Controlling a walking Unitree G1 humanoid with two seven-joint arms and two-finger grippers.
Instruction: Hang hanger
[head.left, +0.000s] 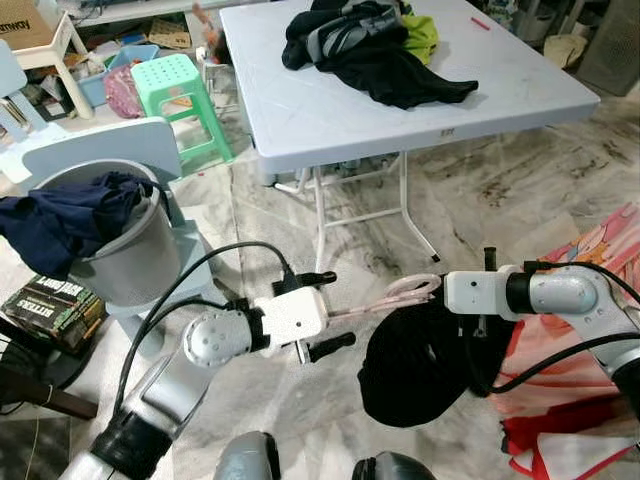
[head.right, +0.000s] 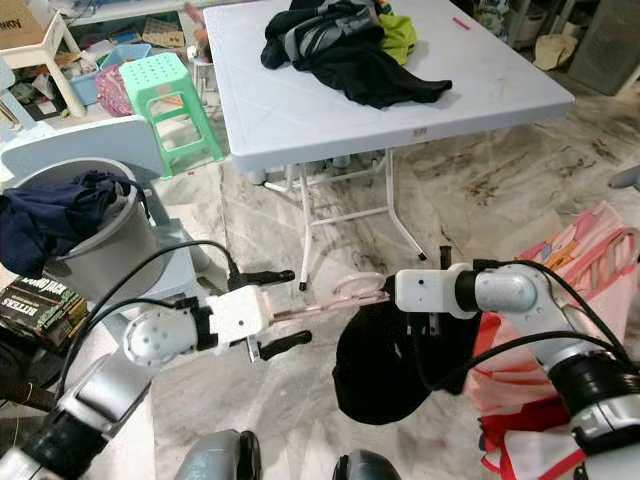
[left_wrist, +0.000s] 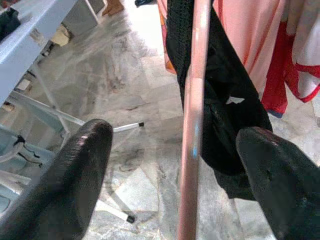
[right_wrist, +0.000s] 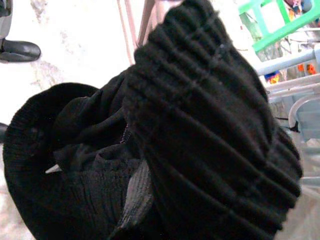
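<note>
Pink hanger (head.left: 400, 291) with black garment (head.left: 420, 365) lies between the open left claw (head.left: 325, 312); right claw's state unclear.

Bunched black ribbed knit garment (right_wrist: 200, 130) in close view, folds falling toward a rounded hem. Thin pink hanger rods (right_wrist: 142, 22) rise behind it over pale marble floor (right_wrist: 75, 45). Green plastic stool frame (right_wrist: 280, 27) stands beyond; black robot foot near the edge.
</note>
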